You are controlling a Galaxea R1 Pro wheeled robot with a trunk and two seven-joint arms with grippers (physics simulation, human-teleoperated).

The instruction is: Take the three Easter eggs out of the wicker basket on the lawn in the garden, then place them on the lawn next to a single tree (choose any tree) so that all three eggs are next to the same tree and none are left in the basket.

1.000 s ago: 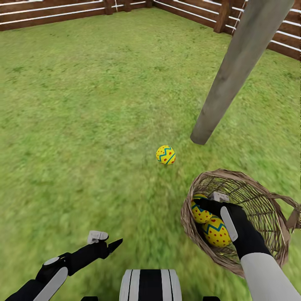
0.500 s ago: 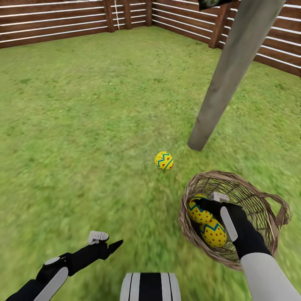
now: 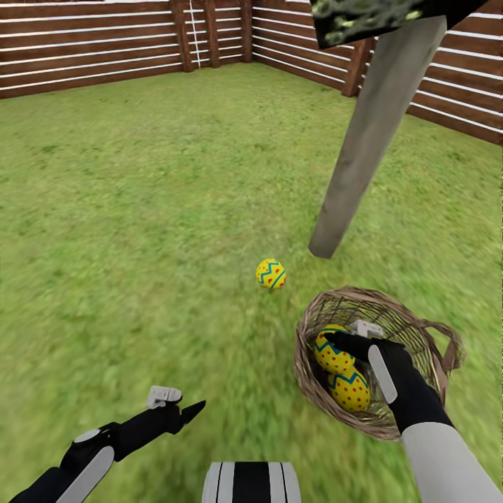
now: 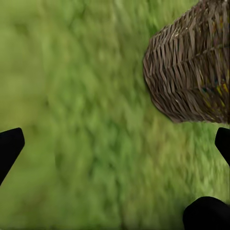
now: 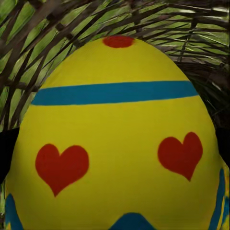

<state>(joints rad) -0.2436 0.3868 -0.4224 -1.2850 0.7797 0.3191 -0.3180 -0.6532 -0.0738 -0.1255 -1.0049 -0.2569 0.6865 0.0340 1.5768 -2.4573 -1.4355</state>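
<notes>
Mia: What has changed since a second ago?

Tom: The whole upper body, which has risen and tipped up. More of the brown slatted wooden fence (image 3: pixel 91 56) shows, and dark mottled foliage (image 3: pixel 363 17) has come in over the grey-brown tree trunk (image 3: pixel 363 147). Both arms have moved with the body.

Mia: And the layout?

Tom: Mottled green lawn (image 3: pixel 140 209) lies all round. The trunk meets the grass beyond the right gripper (image 3: pixel 349 339). That gripper reaches down inside the round brown wicker basket (image 3: pixel 311 377), among two yellow eggs with blue zigzags (image 3: pixel 332 355).

Mia: Is it grasping one?

Tom: I cannot tell. In its wrist view a yellow egg with red hearts (image 5: pixel 115 143) sits between the dark fingers (image 5: pixel 4 148), but contact is unclear.

Mia: The third egg?

Tom: The lone yellow egg (image 3: pixel 271 274) lies on the grass ahead and left of the right gripper, near the trunk's foot.

Mia: The left gripper (image 3: pixel 183 409)?

Tom: Spread wide, holding nothing, low over the grass, with the basket off to its right.
</notes>
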